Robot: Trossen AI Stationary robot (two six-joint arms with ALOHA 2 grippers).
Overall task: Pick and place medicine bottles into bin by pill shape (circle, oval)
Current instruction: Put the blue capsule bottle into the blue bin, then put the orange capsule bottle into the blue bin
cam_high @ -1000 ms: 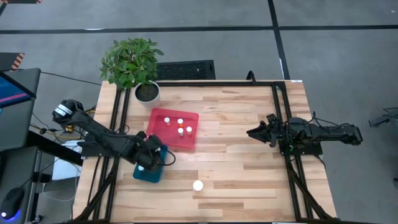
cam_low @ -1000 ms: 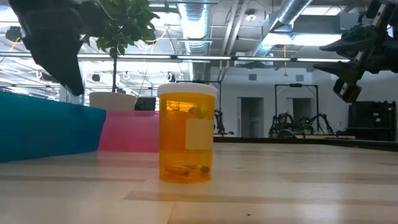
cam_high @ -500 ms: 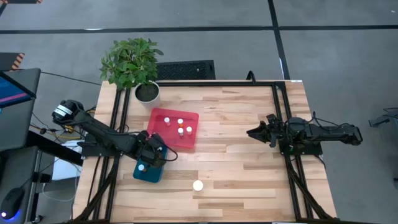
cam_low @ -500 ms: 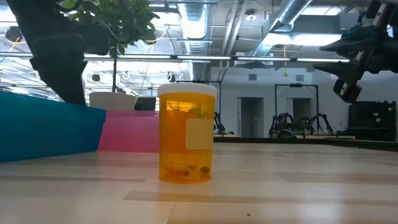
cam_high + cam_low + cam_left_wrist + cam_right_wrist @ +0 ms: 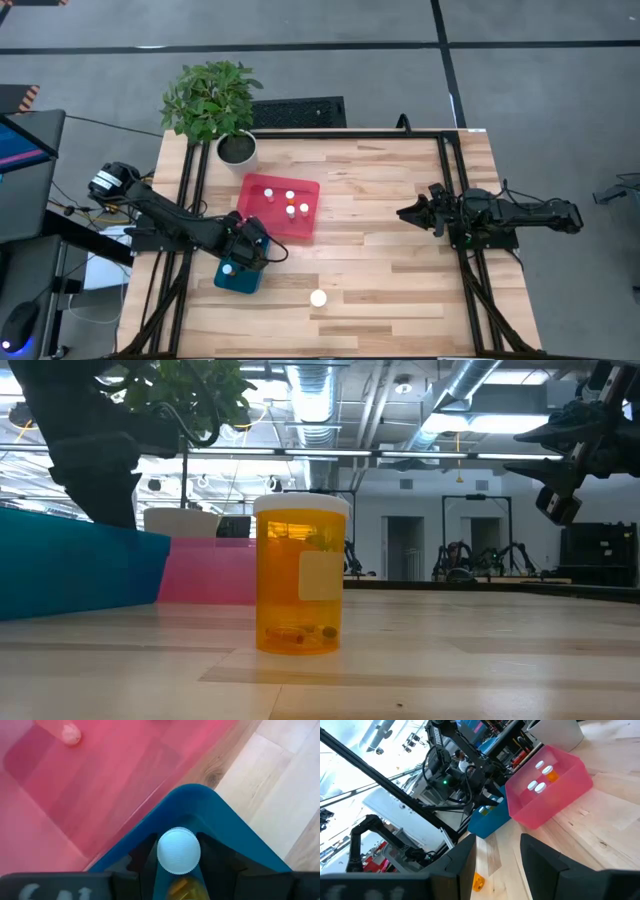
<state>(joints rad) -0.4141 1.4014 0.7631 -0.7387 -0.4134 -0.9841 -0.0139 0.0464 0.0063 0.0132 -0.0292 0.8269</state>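
Observation:
My left gripper [image 5: 247,247] is down in the blue bin [image 5: 240,278]. A white-capped orange bottle [image 5: 178,850] stands in that bin, its cap between the two fingers; the gripper hides it in the high view [image 5: 228,268]. The red tray [image 5: 262,190] holds several white-capped bottles [image 5: 291,197]. One orange bottle with a white cap [image 5: 300,575] stands upright on the table near the front edge, and its cap shows in the high view [image 5: 318,297]. My right gripper [image 5: 403,212] waits open above the table's right part.
A potted plant [image 5: 236,148] stands at the far left behind the red tray. Black frame rails [image 5: 190,180] run along the table's left and right sides. Bare wood [image 5: 370,260] lies between the trays and the right arm.
My left gripper has moved down a little in the blue bin. The white cap of the bottle at the bin's front still shows. The bottle stays in the bin.

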